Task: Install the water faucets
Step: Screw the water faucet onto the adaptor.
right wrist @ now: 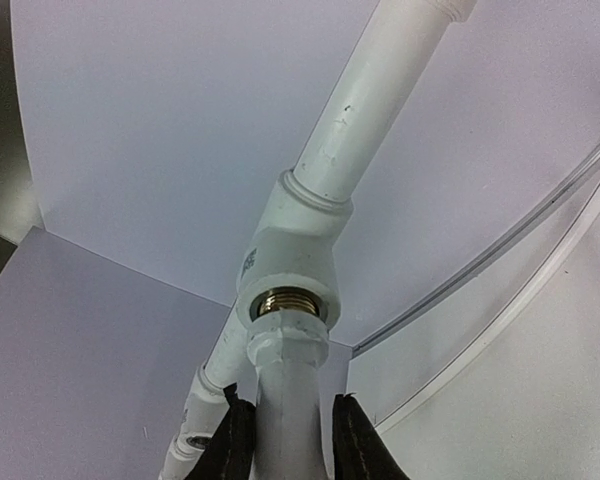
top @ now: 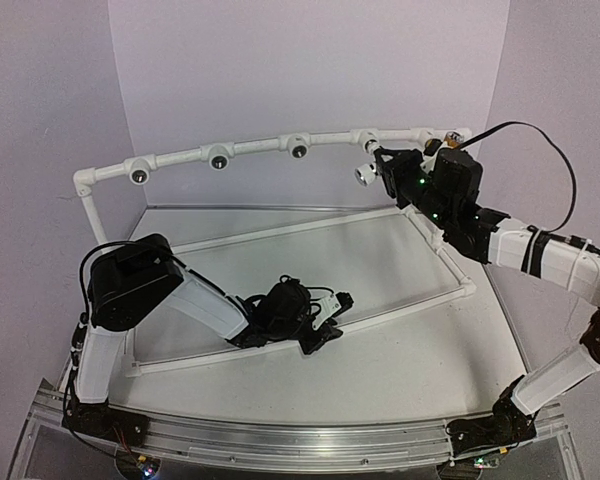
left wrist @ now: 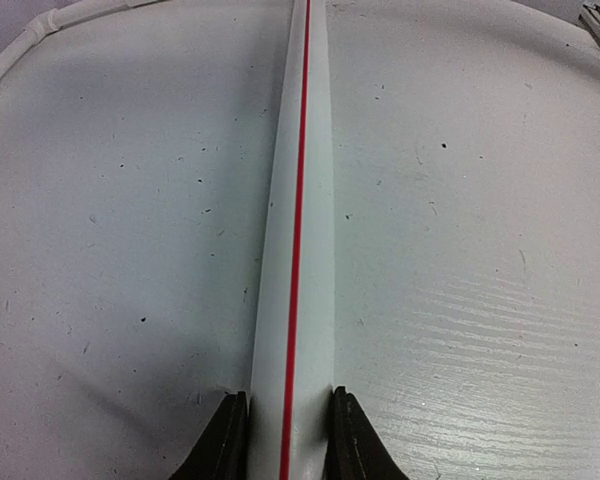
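Note:
A white water faucet [right wrist: 288, 385] stands upright between my right gripper's [right wrist: 283, 402] fingers, which are shut on its body. Its collar end meets the brass-threaded socket [right wrist: 286, 300] of a white tee on the raised rail. From above, the right gripper [top: 378, 166] is up at the rail's right part, with the white faucet [top: 364, 173] hanging below the tee. A small orange-brown piece [top: 438, 144] shows at the rail's right end, half hidden by the wrist. My left gripper [left wrist: 288, 402] is shut on the frame's low front pipe [left wrist: 298, 230], white with a red stripe.
The white pipe frame [top: 280, 228] lies on the table, and its raised back rail carries three round dark sockets [top: 220, 158] to the left. Purple walls close in the back and sides. The right arm's black cable [top: 555, 150] loops above its wrist.

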You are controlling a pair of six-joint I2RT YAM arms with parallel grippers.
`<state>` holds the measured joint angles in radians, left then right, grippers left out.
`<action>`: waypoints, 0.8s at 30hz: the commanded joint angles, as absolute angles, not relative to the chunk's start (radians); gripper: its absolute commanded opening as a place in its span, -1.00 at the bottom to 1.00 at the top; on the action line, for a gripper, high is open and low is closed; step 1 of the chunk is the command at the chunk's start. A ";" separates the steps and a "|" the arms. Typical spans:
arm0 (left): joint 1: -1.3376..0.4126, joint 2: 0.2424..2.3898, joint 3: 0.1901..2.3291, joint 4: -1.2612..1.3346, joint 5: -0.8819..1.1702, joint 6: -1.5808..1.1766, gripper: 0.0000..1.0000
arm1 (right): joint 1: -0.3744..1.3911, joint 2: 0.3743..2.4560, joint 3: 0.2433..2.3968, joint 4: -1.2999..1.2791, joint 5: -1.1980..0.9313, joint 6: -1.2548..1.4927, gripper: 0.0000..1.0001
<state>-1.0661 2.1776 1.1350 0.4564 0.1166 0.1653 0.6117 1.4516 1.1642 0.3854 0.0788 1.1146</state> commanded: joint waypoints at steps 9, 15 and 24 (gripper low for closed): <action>-1.093 2.312 1.070 0.097 0.088 0.078 -1.00 | 0.581 1.541 1.082 0.560 0.104 1.412 -1.00; -1.094 2.317 1.075 0.090 0.094 0.081 -1.00 | 0.581 1.570 1.074 0.632 0.095 1.509 -1.00; -1.094 2.323 1.083 0.081 0.101 0.084 -1.00 | 0.592 1.605 1.098 0.697 0.069 1.667 -1.00</action>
<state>-1.0529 2.1982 1.1648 0.4551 0.1007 0.1684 0.6027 1.5239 1.1103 0.6167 0.0933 1.3242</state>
